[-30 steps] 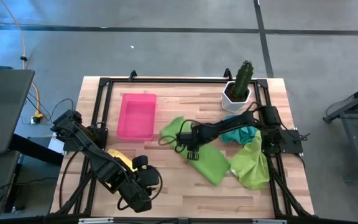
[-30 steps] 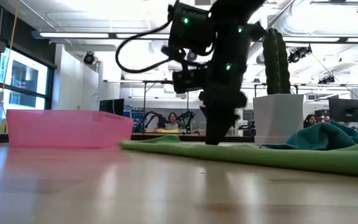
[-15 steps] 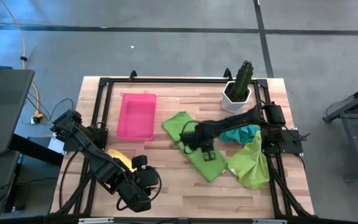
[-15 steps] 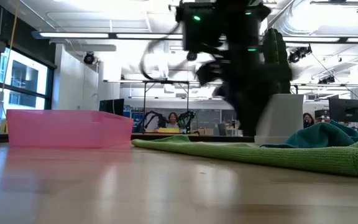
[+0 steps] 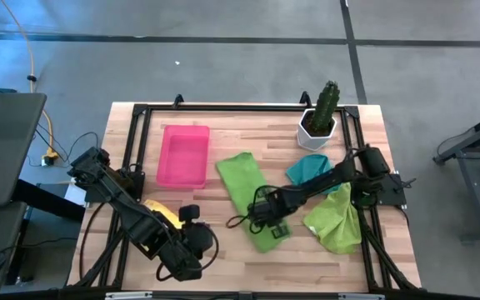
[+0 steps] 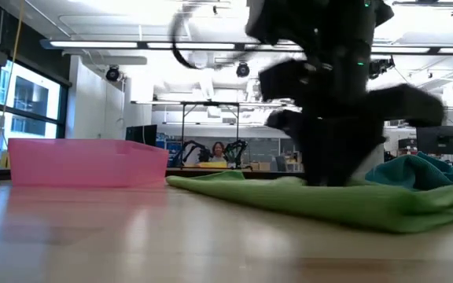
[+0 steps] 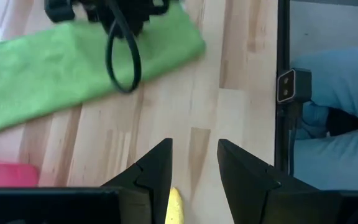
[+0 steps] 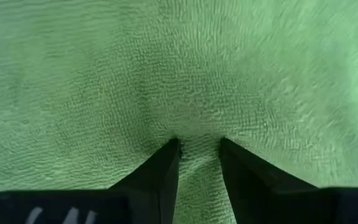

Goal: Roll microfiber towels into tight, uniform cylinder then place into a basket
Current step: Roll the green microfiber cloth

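Note:
A lime green towel [image 5: 244, 192] lies flat as a long strip on the table, running from beside the pink basket [image 5: 183, 154] toward the near edge. My right gripper [image 5: 273, 227] points down onto the strip's near end, its fingers a little apart [image 8: 197, 146]. It also shows in the low view [image 6: 333, 177]. My left gripper [image 7: 194, 155] hangs open above bare wood at the near left, with a yellow towel [image 5: 163, 215] under its arm. A teal towel [image 5: 307, 169] and a crumpled lime green towel [image 5: 336, 221] lie at the right. My right gripper sets both fingertips [image 8: 166, 155] down on the top face of the green towel, near its near end [image 8: 197, 124]. It comes from above, pointing steeply down. The cloth puckers in small wrinkles around and between the tips. The towel stays flat on the table.
A white pot with a cactus [image 5: 317, 125] stands at the far right behind the teal towel. Black frame rails [image 5: 132, 150] run along the table's sides. Bare wood [image 5: 223, 258] lies between the two grippers near the front edge.
My right gripper has swept along the green towel from about its middle toward the table's near edge, rolling its wrist as it went. The towel's near part has swung toward the left and drawn into a straighter, narrower strip. Its far end has stayed put.

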Tool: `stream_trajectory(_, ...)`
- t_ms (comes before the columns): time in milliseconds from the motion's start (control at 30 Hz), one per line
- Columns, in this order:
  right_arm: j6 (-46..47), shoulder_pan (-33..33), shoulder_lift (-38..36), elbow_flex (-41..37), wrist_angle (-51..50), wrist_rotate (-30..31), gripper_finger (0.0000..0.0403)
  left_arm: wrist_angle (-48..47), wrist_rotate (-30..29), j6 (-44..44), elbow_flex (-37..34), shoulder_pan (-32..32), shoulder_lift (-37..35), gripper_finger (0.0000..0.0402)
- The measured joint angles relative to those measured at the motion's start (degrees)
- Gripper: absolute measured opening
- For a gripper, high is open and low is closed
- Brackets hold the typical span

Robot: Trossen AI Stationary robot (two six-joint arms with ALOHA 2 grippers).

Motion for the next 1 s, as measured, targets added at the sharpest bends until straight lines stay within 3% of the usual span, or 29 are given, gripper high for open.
stream_trajectory(167, 8.4, -2.3, 0.3, -0.2, 15.1, 1.7, 0.0112, -0.1, 0.0, -0.8, 0.0, 0.2, 0.0, 0.012)
stream_trajectory(233, 10.1, -3.3, 0.3, 0.0, 16.4, 1.7, 0.0113, -0.1, 0.1, -1.8, 0.0, 0.2, 0.0, 0.012)
stream_trajectory(567, 8.2, -4.3, -4.6, 3.1, -1.4, -1.0, 0.0112, -3.0, -1.7, -3.5, 0.0, -0.2, 0.0, 0.012)
stream_trajectory(1000, 13.7, -3.6, -25.4, 3.2, -18.7, 3.0, 0.0083, -17.2, -3.4, -1.2, 0.0, 3.7, 0.0, 0.012)
